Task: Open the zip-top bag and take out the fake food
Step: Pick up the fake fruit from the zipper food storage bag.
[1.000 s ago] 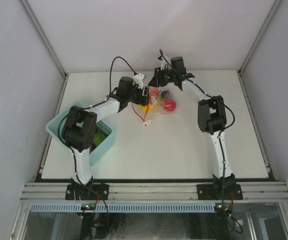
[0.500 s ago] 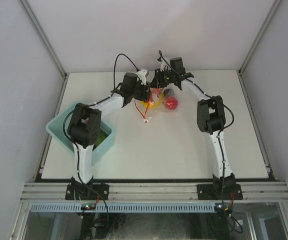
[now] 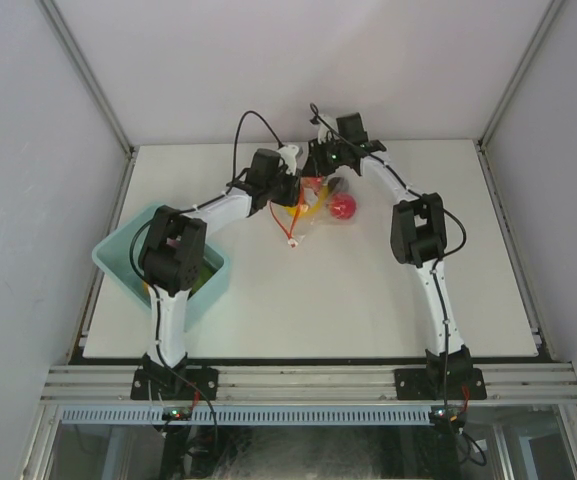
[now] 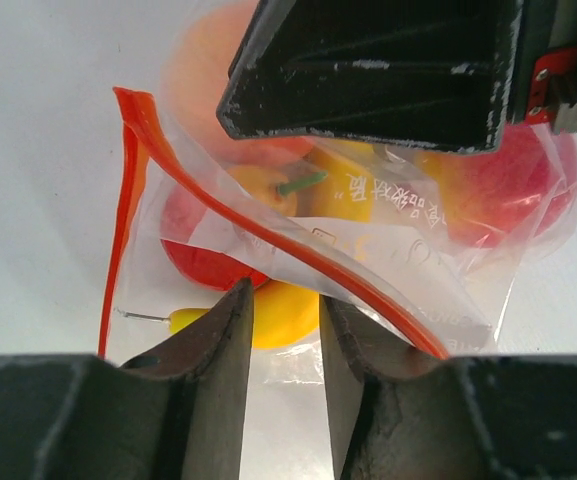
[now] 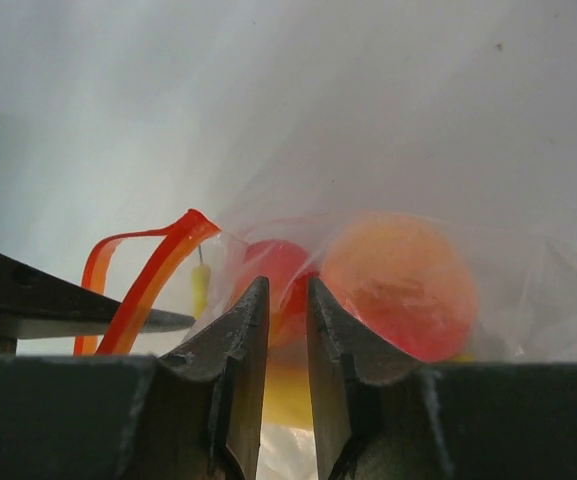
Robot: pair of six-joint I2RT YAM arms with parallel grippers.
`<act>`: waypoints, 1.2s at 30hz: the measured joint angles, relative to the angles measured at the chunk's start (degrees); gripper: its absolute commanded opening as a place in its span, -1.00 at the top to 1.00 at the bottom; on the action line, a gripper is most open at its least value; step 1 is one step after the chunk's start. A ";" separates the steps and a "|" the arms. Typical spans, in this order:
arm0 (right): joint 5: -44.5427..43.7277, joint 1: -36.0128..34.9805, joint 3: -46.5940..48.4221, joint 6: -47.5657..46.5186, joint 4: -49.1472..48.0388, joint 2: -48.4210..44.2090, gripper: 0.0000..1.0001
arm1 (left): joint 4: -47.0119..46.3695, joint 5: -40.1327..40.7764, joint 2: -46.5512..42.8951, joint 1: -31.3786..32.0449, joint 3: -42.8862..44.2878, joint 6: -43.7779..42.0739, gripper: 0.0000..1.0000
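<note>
White tabletop (image 3: 368,300), pale grey walls on three sides.

- Change: over the last second both arms have moved only slightly near the upper centre of the overhead frame. The left gripper (image 3: 288,182) is close to the right gripper (image 3: 318,166). The two now nearly meet over the upper edge of the zip-top bag (image 3: 318,212).
- Bag has barely shifted. The white slider (image 3: 292,246) lies in the same spot, below and left of the bag, at the end of a trailing strip.
- Zip strip (image 4: 268,235): its two red-orange halves stand apart in the left wrist view, so the mouth is already partly open.
- Fake food (image 3: 341,208): red apple, peach-orange fruit and yellow piece are all still under the film.
- Judgement: the arms are setting up a two-sided hold to spread the mouth; removal of this fruit is not begun.
- Tools: each gripper's jaws are drawn close, leaving a narrow slit. Whether film is pinched in either cannot be told.
- Around: light blue bin (image 3: 118,250) at left centre, beside the left arm, with something green inside.
- In the way: the right gripper's black body fills the top of the left wrist view, directly over the bag. Little room is left for a reach-in.
</note>
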State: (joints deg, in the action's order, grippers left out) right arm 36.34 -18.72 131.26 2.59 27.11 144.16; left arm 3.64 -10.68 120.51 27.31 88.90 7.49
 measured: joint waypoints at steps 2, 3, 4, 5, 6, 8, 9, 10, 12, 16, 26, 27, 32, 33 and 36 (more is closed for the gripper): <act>-0.07 -0.26 0.48 -1.03 1.27 0.52 0.58 | 0.15 0.28 0.00 0.00 -0.09 -0.72 0.13; -0.07 -0.42 0.48 -1.53 1.68 0.70 0.58 | 0.15 0.57 -0.07 0.00 -0.20 -1.09 0.10; -0.07 -0.57 0.48 -1.92 2.19 0.87 0.58 | 0.07 0.92 -0.20 0.00 -0.42 -1.42 0.07; -0.07 -0.66 0.48 -2.32 2.64 1.01 0.59 | -0.33 1.36 -0.48 0.00 -1.03 -1.75 0.05; -0.04 -0.81 0.48 -2.58 2.97 1.16 0.58 | -0.39 1.53 -0.83 0.00 -1.62 -2.14 0.03; 0.07 -0.98 0.59 -3.04 3.67 1.44 0.59 | -1.18 1.70 -2.08 0.00 -3.72 -2.58 0.02; 0.20 -1.11 1.11 -3.26 4.28 1.81 0.59 | -1.51 1.73 -2.67 0.00 -4.66 -2.75 0.01; 0.28 -1.20 2.12 -3.50 4.74 2.38 0.59 | -1.66 1.73 -3.13 0.00 -5.22 -2.91 0.01; 0.63 -1.31 4.13 -4.02 5.66 3.58 0.59 | -2.43 1.73 -3.85 0.00 -6.10 -3.30 0.00; 1.73 -1.42 5.35 -5.22 7.10 4.50 0.61 | -4.24 1.68 -4.44 0.00 -7.54 -4.09 -0.02; 4.11 -1.42 7.34 -7.54 11.28 5.29 0.57 | -9.31 0.68 -7.93 -0.13 -13.81 -4.96 -0.17; 4.00 -1.42 7.74 -7.76 11.96 5.35 0.53 | -9.90 0.31 -8.09 -0.24 -14.10 -4.85 -0.18; 3.13 -1.40 8.87 -8.68 14.67 5.49 0.33 | -12.46 -1.64 -8.92 -0.87 -16.20 -3.19 -0.19; 3.10 -1.38 9.01 -8.94 15.15 5.51 0.29 | -12.92 -1.95 -8.98 -1.03 -16.59 -2.75 -0.19; 2.91 -1.36 9.11 -9.49 16.35 5.51 0.15 | -13.55 -2.80 -9.09 -1.33 -17.29 -1.81 -0.13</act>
State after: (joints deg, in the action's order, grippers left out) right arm 39.24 -20.08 140.38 -6.90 43.46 149.67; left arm -9.91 -13.47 111.42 25.98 71.61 5.67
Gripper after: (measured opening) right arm 0.371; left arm 0.591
